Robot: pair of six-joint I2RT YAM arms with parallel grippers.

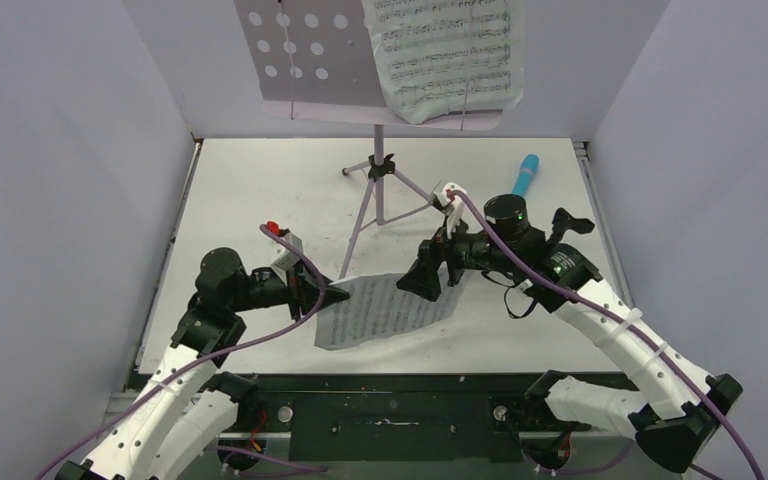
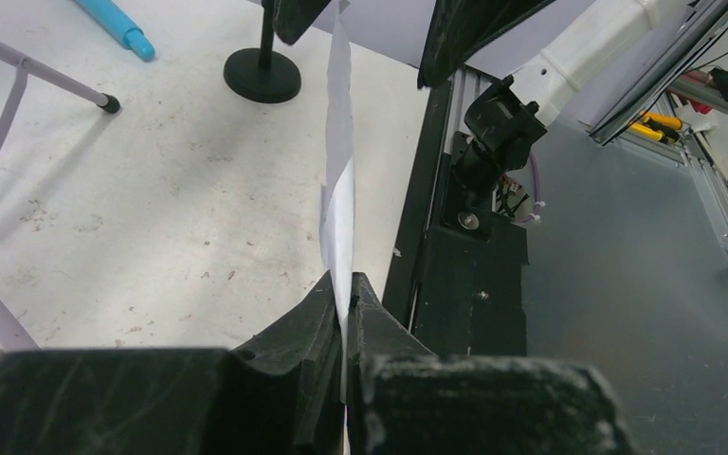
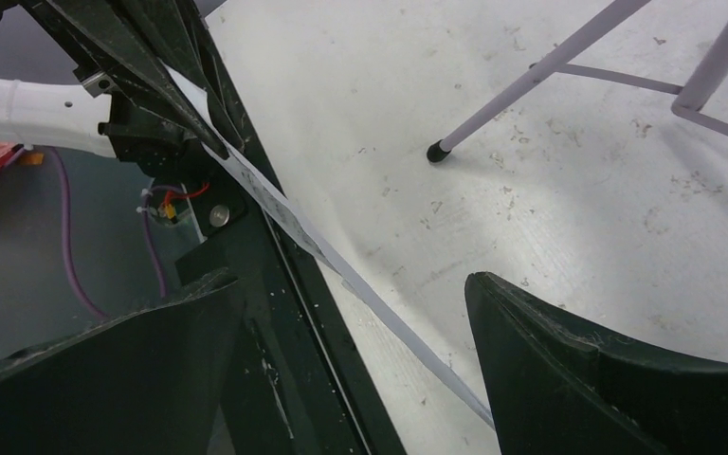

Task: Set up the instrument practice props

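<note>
Looks roughly midway: shows one sheet-music page point(image 1: 450, 50) already on the lilac music stand point(image 1: 378, 190), has a second page point(image 1: 390, 312) clamped in the left gripper point(image 1: 335, 293) and passing between the right gripper point(image 1: 425, 280)'s wide-spread jaws, and leaves the microphone point(image 1: 526, 175) lying on the table point(image 1: 260, 180) near the mic stand point(image 2: 262, 74), not yet clipped in.

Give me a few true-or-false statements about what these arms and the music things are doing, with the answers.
1. The left arm's fingers pinch a loose sheet of music. True.
2. The right arm's fingers are clamped shut on that sheet. False: they stand open, with the sheet's edge passing between them.
3. The blue microphone sits clipped in a stand. False: it lies on the table.
4. A page rests on the lilac music stand. True.
</note>
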